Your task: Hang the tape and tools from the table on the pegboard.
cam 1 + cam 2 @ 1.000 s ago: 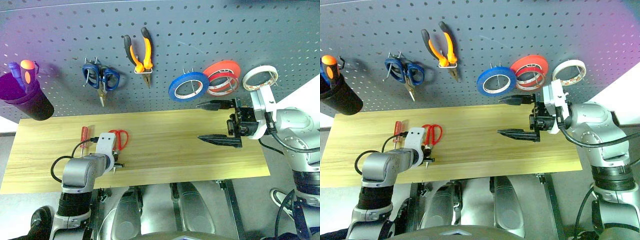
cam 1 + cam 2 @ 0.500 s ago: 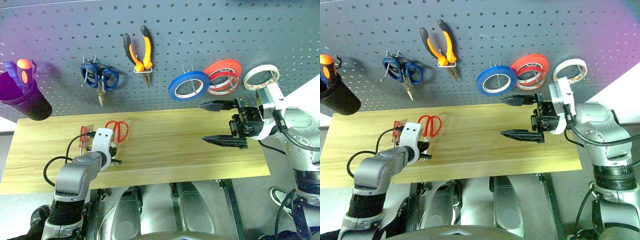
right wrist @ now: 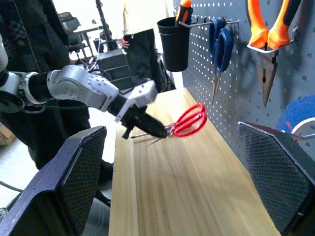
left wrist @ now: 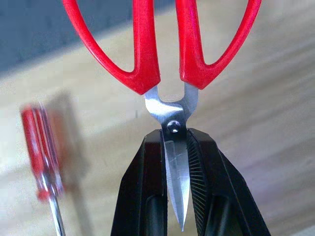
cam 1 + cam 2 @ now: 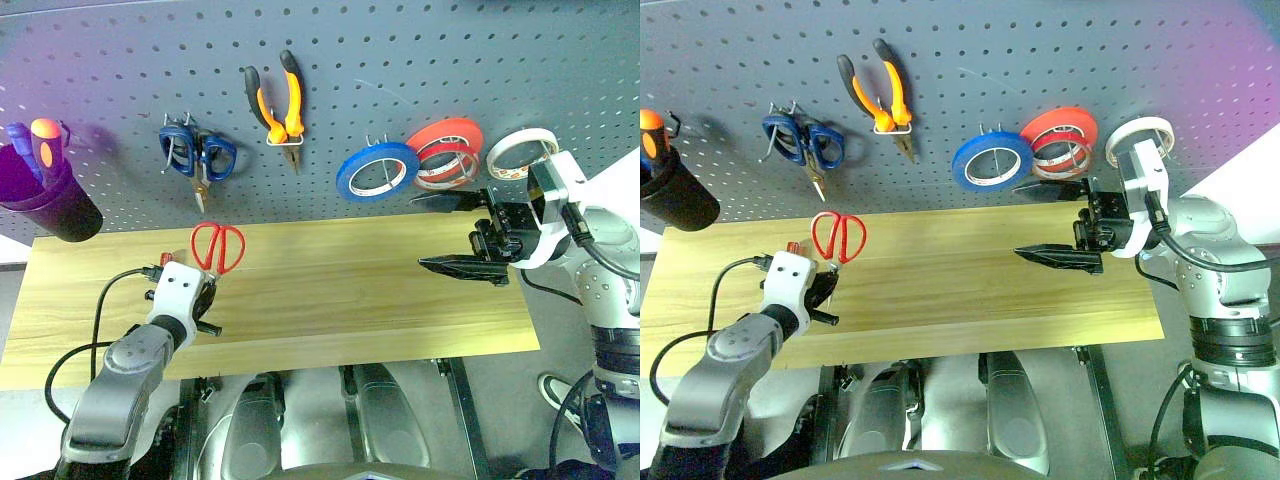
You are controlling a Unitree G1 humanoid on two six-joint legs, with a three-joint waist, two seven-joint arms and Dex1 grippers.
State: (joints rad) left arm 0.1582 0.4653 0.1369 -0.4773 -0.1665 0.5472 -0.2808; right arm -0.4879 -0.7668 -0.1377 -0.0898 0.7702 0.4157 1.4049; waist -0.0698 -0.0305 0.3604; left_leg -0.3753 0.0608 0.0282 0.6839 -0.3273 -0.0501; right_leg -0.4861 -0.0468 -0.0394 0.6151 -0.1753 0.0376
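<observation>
Nearest the robot, at the left end of the table (image 5: 330, 300), the left gripper (image 4: 176, 162) is clamping its two black fingers on the steel blades of the red-handled scissors (image 5: 217, 246), just below the pivot screw. The red loops are standing out past the fingertips, raised off the wood and pointing toward the pegboard (image 5: 400, 90). Just beside this gripper, on its outer side, the slim red-handled screwdriver (image 4: 43, 147) is lying flat on the table.

Over at the right end, the right gripper (image 5: 462, 232) is hovering above the wood with its fingers spread wide apart, holding nothing and pointing across toward the left arm.

Beyond the right gripper, four rolls are hanging on the board: a blue roll (image 5: 377, 172), two overlapping red rolls (image 5: 444, 153) and, closest above the gripper's wrist, the whitish tape (image 5: 521, 153). Farther along, above and beyond the left gripper, the long-nosed pliers (image 5: 278, 104) are hanging nose down, with blue-handled scissors (image 5: 198, 160) beside them. At the far left, a dark cup (image 5: 52, 200) on the board is holding an orange-topped tool (image 5: 45, 138).
</observation>
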